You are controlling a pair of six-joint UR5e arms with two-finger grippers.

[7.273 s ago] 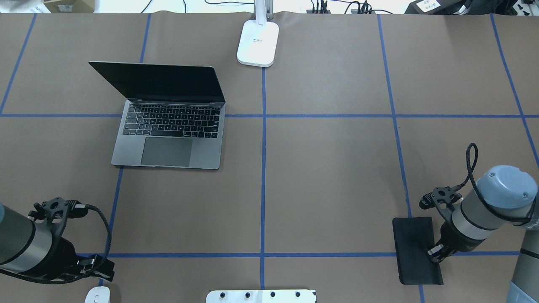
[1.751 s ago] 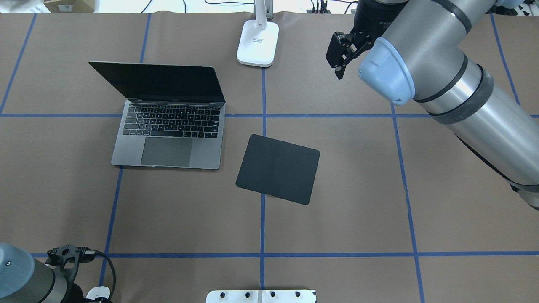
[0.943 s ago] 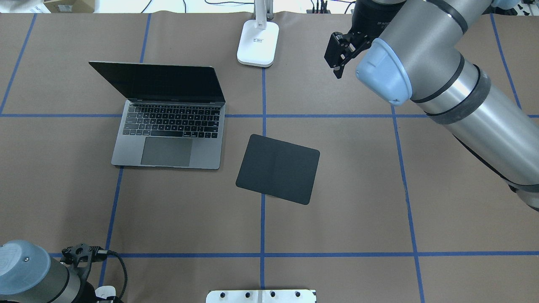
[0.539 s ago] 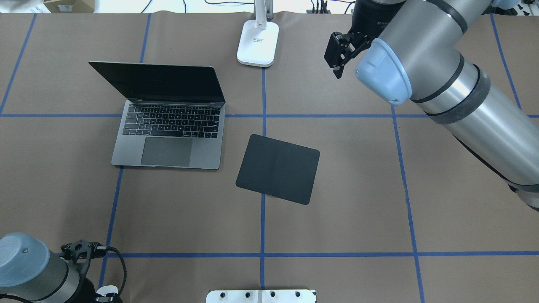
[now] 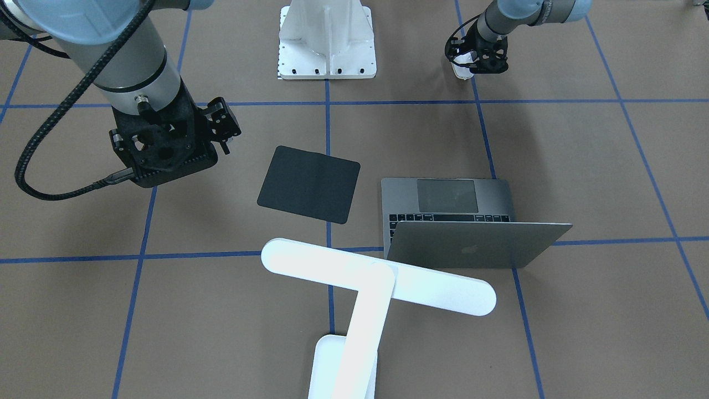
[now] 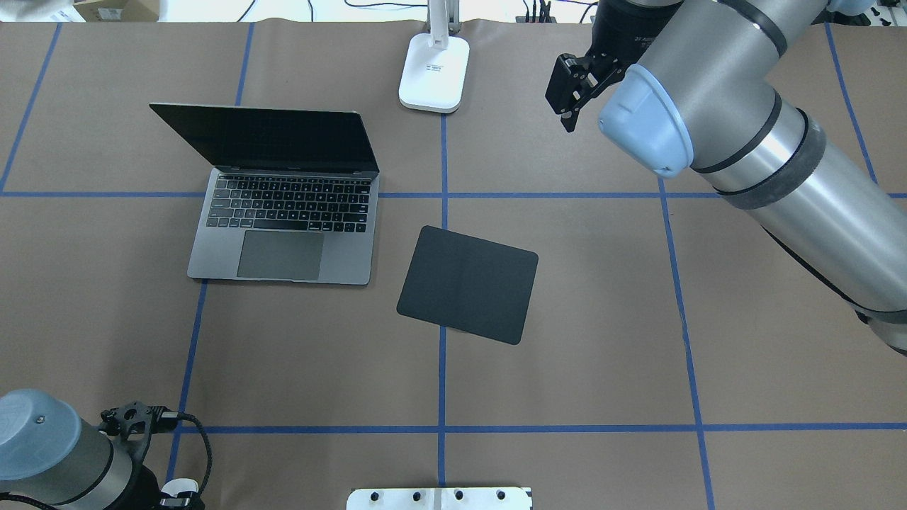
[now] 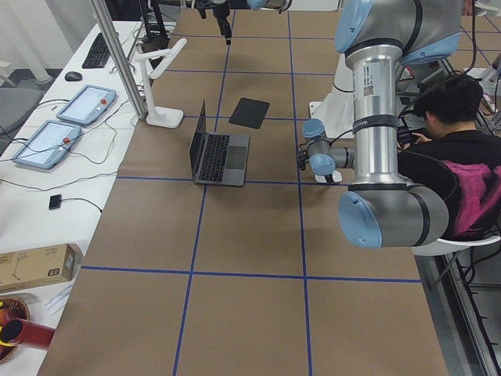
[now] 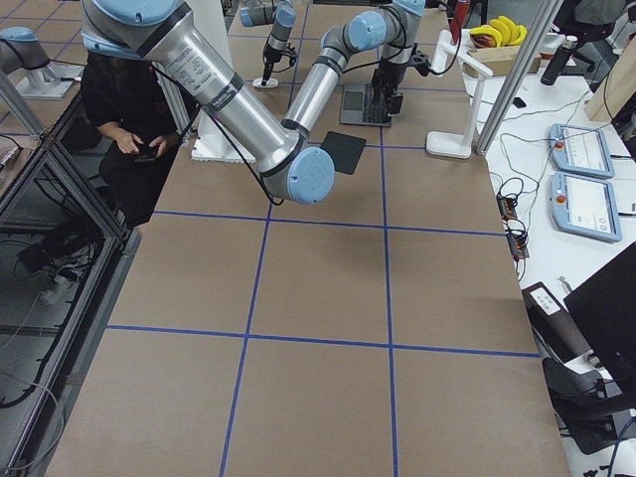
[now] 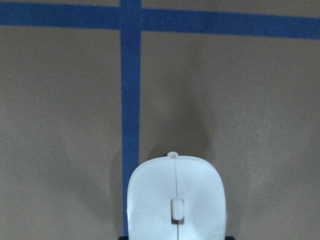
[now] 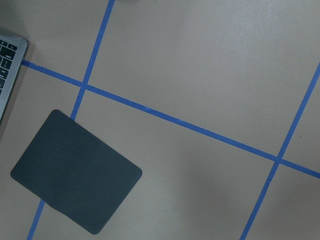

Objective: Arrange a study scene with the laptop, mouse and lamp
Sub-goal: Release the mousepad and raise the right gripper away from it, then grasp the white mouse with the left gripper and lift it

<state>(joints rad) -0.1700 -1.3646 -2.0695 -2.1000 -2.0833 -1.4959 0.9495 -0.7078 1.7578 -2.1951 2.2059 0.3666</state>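
The right arm extends far forward and across, its forearm sloping upward, with the right gripper (image 6: 568,119) raised, pointing downward and carrying nothing; its fingers are wide open. The left arm is folded back close to the robot's base, its wrist turned straight down and the left gripper (image 5: 469,62) lowered almost to the work surface; whether those fingers are closed cannot be determined.

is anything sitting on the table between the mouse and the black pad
Nothing visible: only bare table lies between the mouse and the black pad; the laptop sits off to the side.
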